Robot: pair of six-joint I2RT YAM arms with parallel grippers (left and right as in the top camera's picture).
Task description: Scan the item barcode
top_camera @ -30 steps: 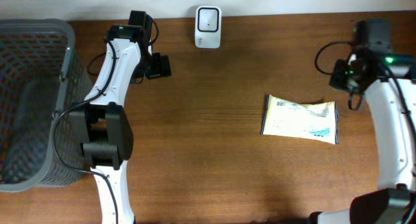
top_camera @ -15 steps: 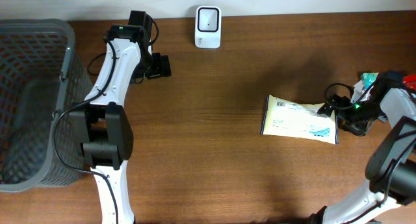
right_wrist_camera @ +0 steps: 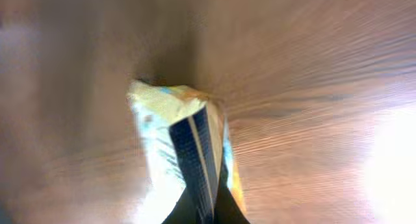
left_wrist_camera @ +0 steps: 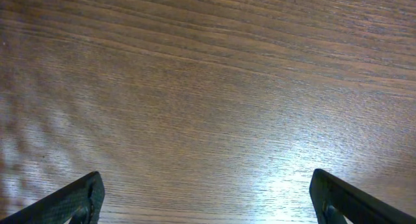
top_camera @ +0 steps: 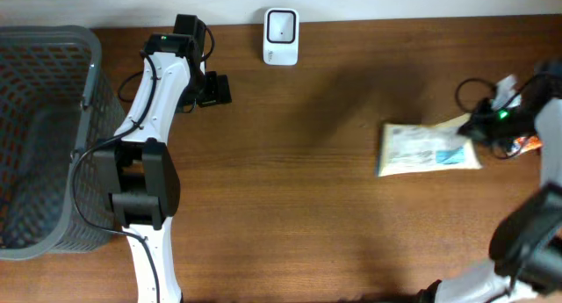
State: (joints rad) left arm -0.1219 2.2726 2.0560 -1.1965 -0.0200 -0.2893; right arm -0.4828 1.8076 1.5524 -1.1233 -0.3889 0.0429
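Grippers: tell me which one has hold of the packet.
The right gripper, shut on the packet's right end. The left gripper stands open, holding nothing, over by the white scanner.

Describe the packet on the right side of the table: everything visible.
The packet is a flat pouch, pale yellow and white with blue print, of glossy-looking film. It lies lengthwise over the wooden table, slightly tilted, near the right edge. The right gripper is shut on its right end; that end is lifted off the wood.
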